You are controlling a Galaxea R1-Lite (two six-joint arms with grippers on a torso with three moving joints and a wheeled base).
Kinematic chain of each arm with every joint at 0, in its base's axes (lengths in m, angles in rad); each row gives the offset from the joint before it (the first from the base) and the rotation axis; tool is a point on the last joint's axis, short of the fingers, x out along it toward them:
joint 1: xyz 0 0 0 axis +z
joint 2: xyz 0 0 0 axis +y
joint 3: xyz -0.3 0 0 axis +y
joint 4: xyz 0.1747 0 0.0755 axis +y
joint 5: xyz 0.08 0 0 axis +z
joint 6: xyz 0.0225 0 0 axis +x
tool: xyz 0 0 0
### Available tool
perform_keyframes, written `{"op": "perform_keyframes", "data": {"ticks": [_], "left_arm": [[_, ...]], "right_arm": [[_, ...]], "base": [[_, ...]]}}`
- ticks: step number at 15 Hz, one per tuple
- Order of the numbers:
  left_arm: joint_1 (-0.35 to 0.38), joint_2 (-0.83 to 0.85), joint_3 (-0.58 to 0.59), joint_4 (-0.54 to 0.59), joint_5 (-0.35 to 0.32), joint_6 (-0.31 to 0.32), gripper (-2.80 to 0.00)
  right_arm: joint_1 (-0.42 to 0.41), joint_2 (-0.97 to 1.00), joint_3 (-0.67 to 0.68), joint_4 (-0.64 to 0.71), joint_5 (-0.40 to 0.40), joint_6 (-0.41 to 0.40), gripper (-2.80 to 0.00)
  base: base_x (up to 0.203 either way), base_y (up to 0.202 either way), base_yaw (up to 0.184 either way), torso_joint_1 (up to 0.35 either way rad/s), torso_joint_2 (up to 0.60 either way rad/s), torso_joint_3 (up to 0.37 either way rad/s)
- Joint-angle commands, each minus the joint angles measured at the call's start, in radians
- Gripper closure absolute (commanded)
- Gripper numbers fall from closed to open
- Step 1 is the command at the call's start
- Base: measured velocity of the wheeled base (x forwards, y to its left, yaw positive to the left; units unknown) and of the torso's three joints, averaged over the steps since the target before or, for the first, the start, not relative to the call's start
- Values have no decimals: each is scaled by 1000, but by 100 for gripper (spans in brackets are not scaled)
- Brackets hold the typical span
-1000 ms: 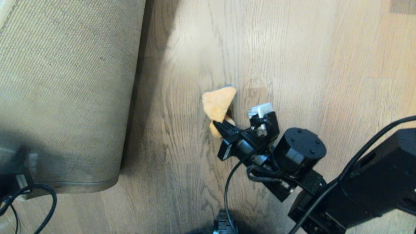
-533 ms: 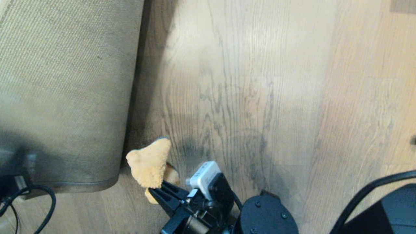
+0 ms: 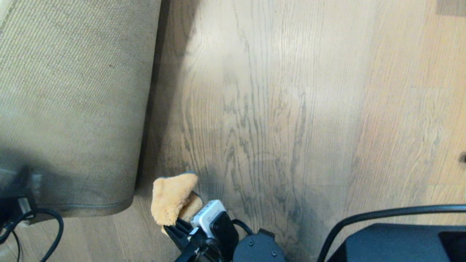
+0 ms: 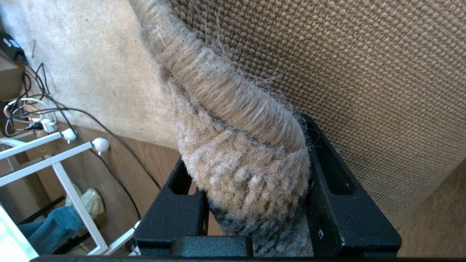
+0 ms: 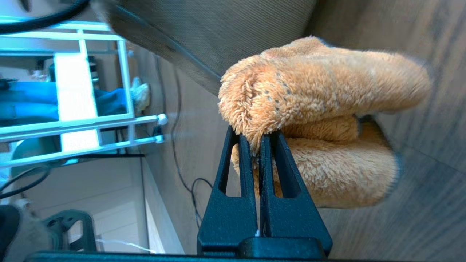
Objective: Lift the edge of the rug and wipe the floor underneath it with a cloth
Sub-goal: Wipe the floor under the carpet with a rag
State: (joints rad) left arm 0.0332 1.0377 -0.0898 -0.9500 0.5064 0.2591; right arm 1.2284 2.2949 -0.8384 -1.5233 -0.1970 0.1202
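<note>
No text, label, brand, number or sign can be read anywhere in these views.
</note>
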Motion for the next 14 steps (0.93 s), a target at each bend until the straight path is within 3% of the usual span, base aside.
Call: {"op": "perform_keyframes", "data": {"ticks": [1,14], "left_arm": [[-1,-1,5,-6,3,2,0],[-9,-7,10,-9,15,3,0]], "right_arm": [[-48,33,-22,-47,-1,1,0],[-428,28,-118,-47,-4,-4,0]], "base": [[0,0,0,0,0,0],[0,0,0,0,0,0]]}}
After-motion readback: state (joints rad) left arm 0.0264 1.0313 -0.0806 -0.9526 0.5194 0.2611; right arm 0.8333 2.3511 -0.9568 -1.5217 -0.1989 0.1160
